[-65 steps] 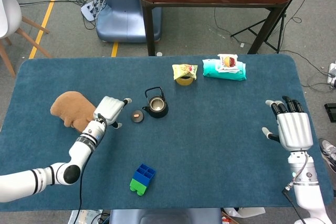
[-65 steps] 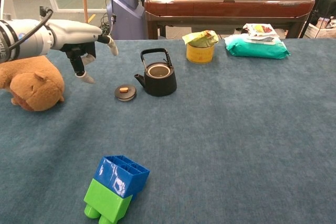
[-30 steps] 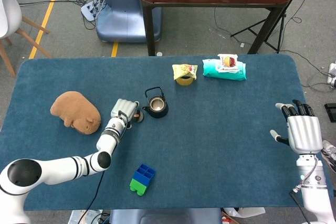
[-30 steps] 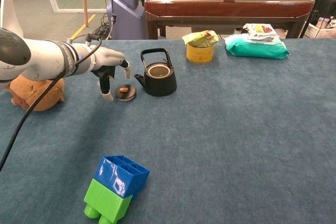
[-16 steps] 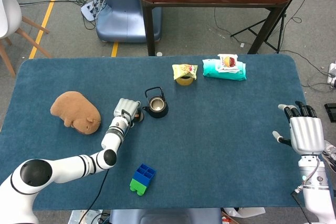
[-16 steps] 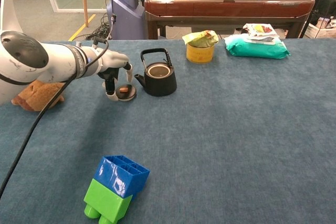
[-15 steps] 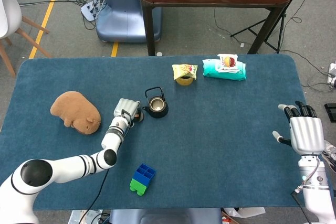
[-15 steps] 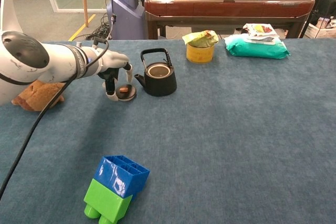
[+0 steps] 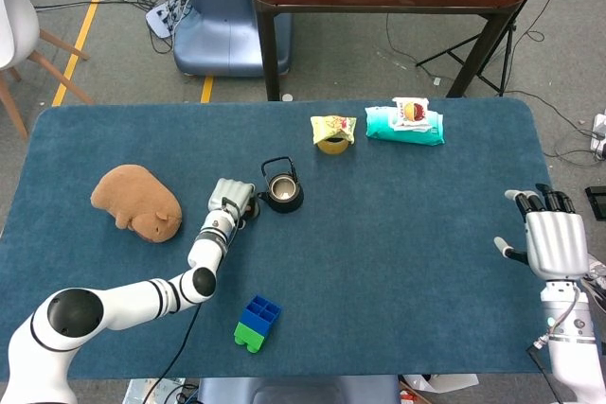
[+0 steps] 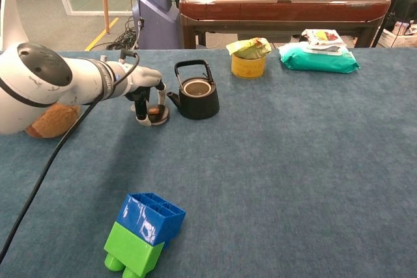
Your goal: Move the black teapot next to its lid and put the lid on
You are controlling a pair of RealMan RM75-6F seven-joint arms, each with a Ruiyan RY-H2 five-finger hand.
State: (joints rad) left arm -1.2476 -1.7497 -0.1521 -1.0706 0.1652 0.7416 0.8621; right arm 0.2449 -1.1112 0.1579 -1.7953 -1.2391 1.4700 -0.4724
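Note:
The black teapot (image 9: 282,194) (image 10: 197,99) stands upright and uncovered near the table's middle, its handle up. Its flat black lid (image 10: 158,117), with an orange knob, lies on the cloth just left of the pot. My left hand (image 9: 230,201) (image 10: 144,86) hangs over the lid with fingers pointing down on both sides of it; the thumb tip touches the cloth at the lid's left edge. The lid still lies flat, and the head view hides most of it under the hand. My right hand (image 9: 554,241) is open, far off at the table's right edge.
A brown plush toy (image 9: 135,201) (image 10: 49,118) lies left of my left arm. A blue-and-green block (image 9: 257,323) (image 10: 143,232) sits near the front edge. At the back are a yellow snack cup (image 9: 332,133) (image 10: 248,56) and a teal wipes pack (image 9: 404,125) (image 10: 318,56).
My left hand has travelled right from beside the plush toy to the lid and lowered its fingers around it. The right hand has drifted slightly toward the right edge. Teapot and lid have not moved.

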